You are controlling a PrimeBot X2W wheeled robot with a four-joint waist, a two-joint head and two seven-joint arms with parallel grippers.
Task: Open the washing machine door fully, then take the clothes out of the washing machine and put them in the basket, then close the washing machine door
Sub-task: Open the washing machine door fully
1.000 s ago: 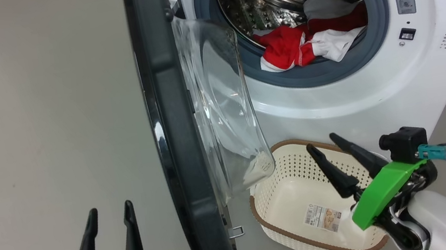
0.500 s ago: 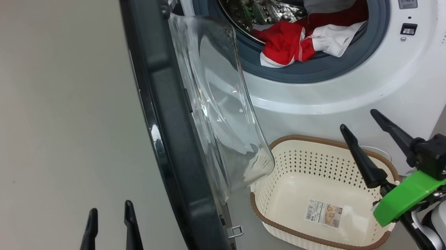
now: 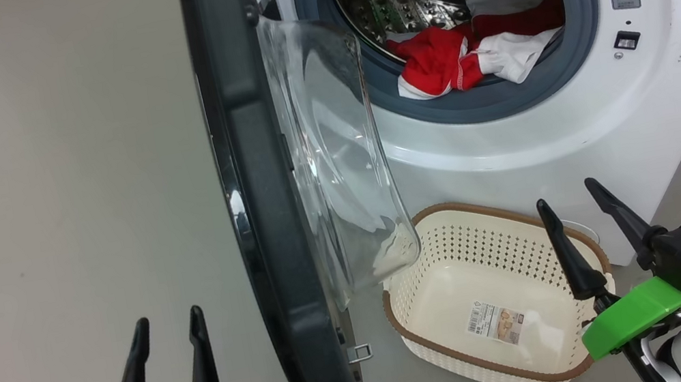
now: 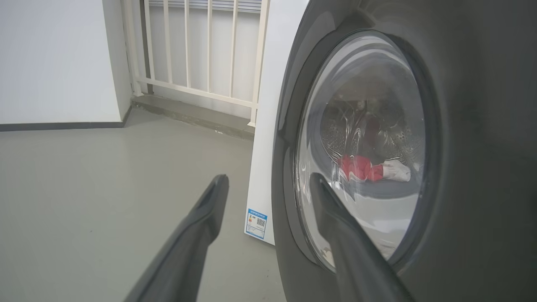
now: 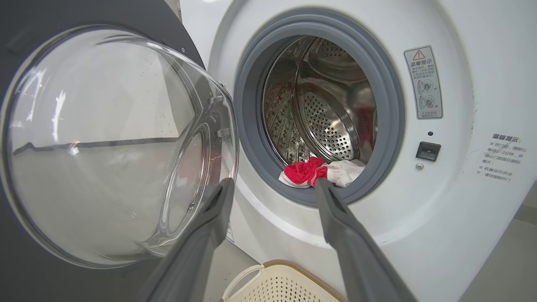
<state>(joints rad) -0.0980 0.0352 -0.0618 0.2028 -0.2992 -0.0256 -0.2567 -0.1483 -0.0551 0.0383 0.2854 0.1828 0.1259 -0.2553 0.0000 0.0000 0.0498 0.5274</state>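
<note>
Right wrist view: likely soft, light red-and-white garments (image 5: 308, 172) beyond right fingers (image 5: 340, 222), spread wide, empty; pinch bunched red fold.

Floor (image 3: 58, 197): smooth, plain grey, with a dull sheen. It covers the left of the head view and, in the left wrist view, runs back to the wall.

Wall (image 4: 50, 58): plain white, with a dark skirting strip (image 4: 58, 126) along its foot where it meets the floor.

Railing (image 4: 197, 50): pale upright bars joined by a cross rail low down, meeting the wall at the corner.

Ledge (image 4: 193, 115): a low grey step directly beneath the railing, raised above the floor, with a few small pale marks at its front edge.
</note>
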